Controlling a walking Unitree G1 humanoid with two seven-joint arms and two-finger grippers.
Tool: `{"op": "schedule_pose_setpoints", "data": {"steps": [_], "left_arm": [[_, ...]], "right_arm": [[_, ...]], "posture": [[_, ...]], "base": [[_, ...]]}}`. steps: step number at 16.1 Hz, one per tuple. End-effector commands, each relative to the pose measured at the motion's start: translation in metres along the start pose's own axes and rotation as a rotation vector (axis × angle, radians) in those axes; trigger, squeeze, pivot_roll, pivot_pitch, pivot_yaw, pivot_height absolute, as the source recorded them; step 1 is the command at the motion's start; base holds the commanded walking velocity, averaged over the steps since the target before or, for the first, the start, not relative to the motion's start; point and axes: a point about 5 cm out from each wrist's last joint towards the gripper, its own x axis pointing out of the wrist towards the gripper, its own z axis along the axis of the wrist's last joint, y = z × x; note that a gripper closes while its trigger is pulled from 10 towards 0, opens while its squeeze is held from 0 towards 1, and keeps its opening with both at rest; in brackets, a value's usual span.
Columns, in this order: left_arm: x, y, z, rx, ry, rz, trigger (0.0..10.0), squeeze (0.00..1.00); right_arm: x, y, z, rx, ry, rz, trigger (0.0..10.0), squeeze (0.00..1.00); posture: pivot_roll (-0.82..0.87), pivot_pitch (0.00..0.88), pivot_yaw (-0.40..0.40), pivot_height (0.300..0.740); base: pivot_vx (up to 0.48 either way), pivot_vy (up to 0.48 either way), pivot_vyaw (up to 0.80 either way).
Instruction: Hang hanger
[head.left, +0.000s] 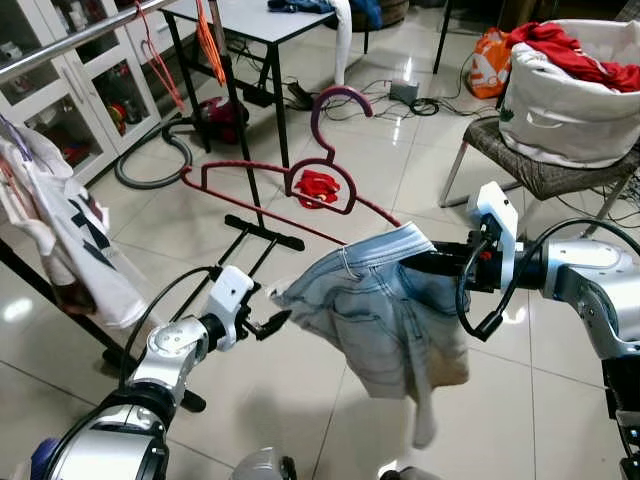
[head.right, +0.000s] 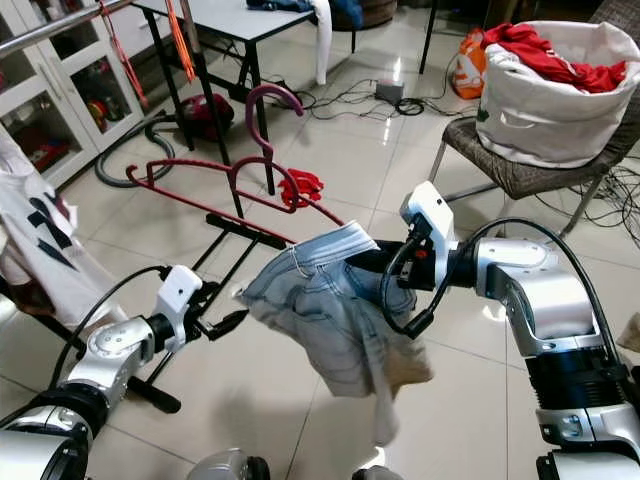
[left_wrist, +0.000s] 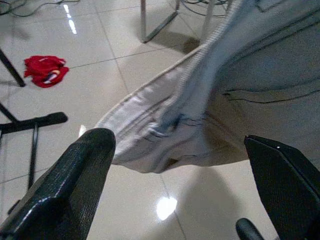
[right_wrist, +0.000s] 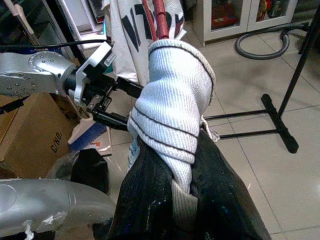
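A dark red hanger (head.left: 330, 178) carries pale denim shorts (head.left: 385, 310) on one arm, its hook (head.left: 335, 98) pointing up and away from me. My right gripper (right_wrist: 180, 145) is shut on the shorts' waistband (right_wrist: 172, 95) and on the hanger arm inside it. This holds the hanger above the floor at mid-frame. My left gripper (head.left: 278, 322) is open just beside the shorts' hanging left edge, apart from the cloth. In the left wrist view the fabric (left_wrist: 215, 100) lies a little beyond its spread fingers (left_wrist: 85, 170). The metal clothes rail (head.left: 80, 35) runs across the upper left.
A white printed T-shirt (head.left: 60, 240) and orange hangers (head.left: 210, 45) hang from the rail, and the rack's black foot (head.left: 262, 232) lies on the tiles. A red cloth (head.left: 318, 185) and a vacuum cleaner (head.left: 215, 115) are on the floor. At the right, a chair (head.left: 540, 170) holds a laundry basket (head.left: 570, 100).
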Motion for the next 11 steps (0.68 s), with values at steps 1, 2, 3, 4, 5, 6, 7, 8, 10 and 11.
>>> {"op": "schedule_pose_setpoints", "data": {"steps": [1, 2, 3, 4, 5, 6, 7, 8, 10, 11], "left_arm": [[0.004, -0.002, 0.004, -0.009, -0.011, -0.026, 10.0, 0.00], [0.006, -0.004, 0.005, -0.012, -0.018, -0.031, 10.0, 0.00], [0.009, -0.006, 0.007, -0.011, -0.026, -0.037, 10.0, 0.00], [0.011, -0.008, 0.008, -0.007, -0.033, -0.036, 10.0, 0.00], [0.014, -0.010, 0.009, -0.009, -0.037, -0.033, 10.0, 0.00], [0.014, -0.011, 0.009, -0.010, -0.038, -0.030, 10.0, 0.00], [0.015, -0.011, 0.009, -0.012, -0.039, -0.028, 10.0, 0.00], [0.015, -0.012, 0.009, -0.013, -0.038, -0.027, 10.0, 0.00], [0.015, -0.012, 0.006, -0.010, -0.024, -0.031, 10.0, 0.00], [0.014, -0.013, 0.005, -0.007, -0.012, -0.034, 10.0, 0.00]], "right_arm": [[-0.002, 0.004, 0.013, -0.024, -0.065, 0.019, 10.0, 0.08], [0.000, 0.005, 0.014, -0.020, -0.073, 0.022, 10.0, 0.08], [0.002, 0.006, 0.014, -0.011, -0.081, 0.028, 10.0, 0.07], [0.004, 0.008, 0.013, -0.002, -0.085, 0.036, 10.0, 0.08], [0.007, 0.010, 0.011, 0.006, -0.084, 0.042, 10.0, 0.07], [0.008, 0.011, 0.010, 0.014, -0.086, 0.045, 10.0, 0.07], [0.008, 0.011, 0.010, 0.017, -0.087, 0.046, 10.0, 0.07], [0.009, 0.014, 0.008, 0.025, -0.086, 0.052, 10.0, 0.08], [0.009, 0.017, 0.008, 0.034, -0.089, 0.060, 10.0, 0.07], [0.008, 0.019, 0.008, 0.036, -0.091, 0.065, 10.0, 0.08]], "posture": [[-0.12, 0.000, 0.055, 0.740], [-0.12, 0.000, 0.054, 0.740], [-0.12, 0.000, 0.053, 0.740], [-0.12, 0.000, 0.053, 0.740], [-0.12, 0.000, 0.053, 0.740], [-0.12, 0.000, 0.053, 0.740], [-0.12, 0.000, 0.055, 0.740], [-0.12, 0.000, 0.055, 0.740], [-0.13, 0.000, 0.059, 0.740], [-0.13, 0.000, 0.059, 0.740]], "base": [[0.000, 0.000, 0.00], [0.000, 0.000, 0.00], [0.000, 0.000, 0.00], [0.000, 0.000, 0.00], [0.000, 0.000, 0.00], [0.000, 0.000, 0.00], [0.000, 0.000, 0.00], [0.000, 0.000, 0.00], [0.000, 0.000, 0.00], [0.000, 0.000, 0.00]]}}
